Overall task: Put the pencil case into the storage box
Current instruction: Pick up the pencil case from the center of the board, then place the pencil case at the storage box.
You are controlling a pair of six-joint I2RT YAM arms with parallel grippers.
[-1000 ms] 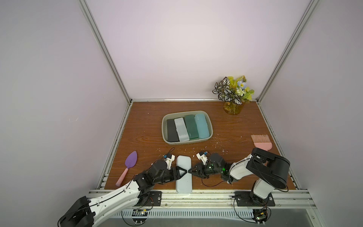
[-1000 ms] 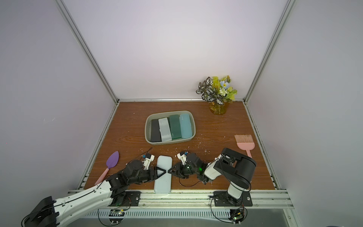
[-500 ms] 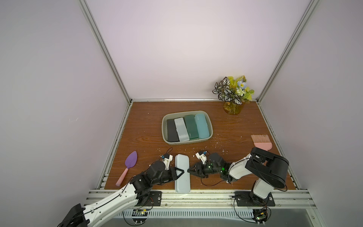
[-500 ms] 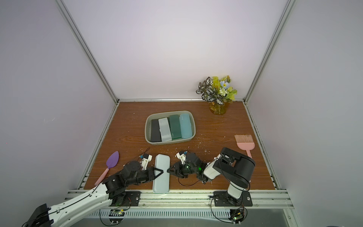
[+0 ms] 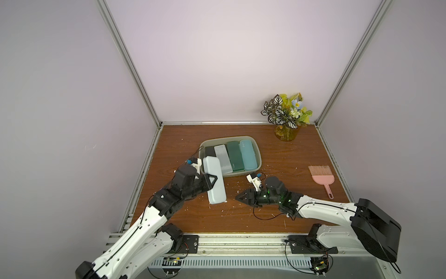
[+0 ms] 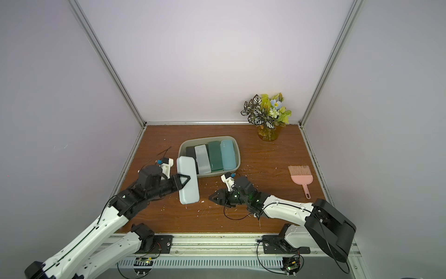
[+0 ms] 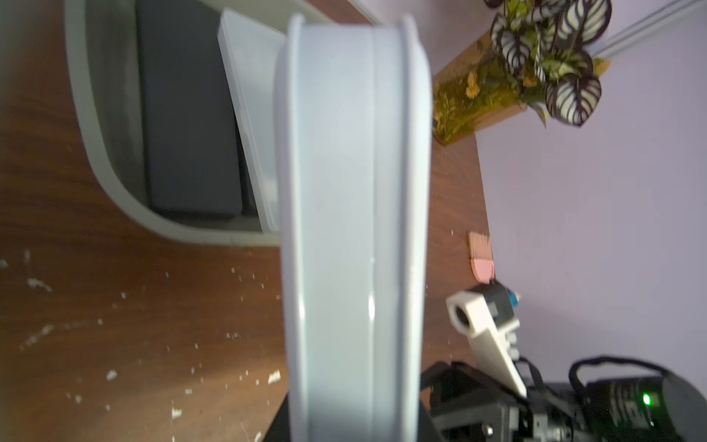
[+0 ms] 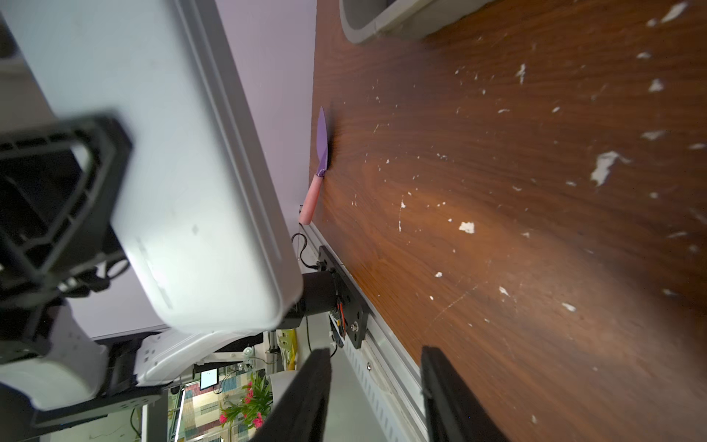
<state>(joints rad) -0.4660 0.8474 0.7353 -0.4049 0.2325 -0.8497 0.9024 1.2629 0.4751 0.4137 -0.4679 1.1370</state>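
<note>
Two tools: left tool [image 5: 212,180] clamped pale blue rectangular plastic pencil case [image 5: 215,192] above brown wooden desk [image 5: 277,217], just beside grey-green plastic storage box [image 5: 259,155]; right tool [image 8: 375,354] narrowly parted, empty.

Robot lab test cell, plain lilac walls [image 5: 229,60], aluminium frame posts [image 5: 130,62], wooden tabletop [image 5: 241,222], two robot arms [image 5: 323,210] bolted to a rail [image 5: 241,244] at 6 o'clock.

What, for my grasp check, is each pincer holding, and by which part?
The left pincer clamps the pale blue pencil case across its broad faces, about mid-length. The right pincer holds nothing.
</note>
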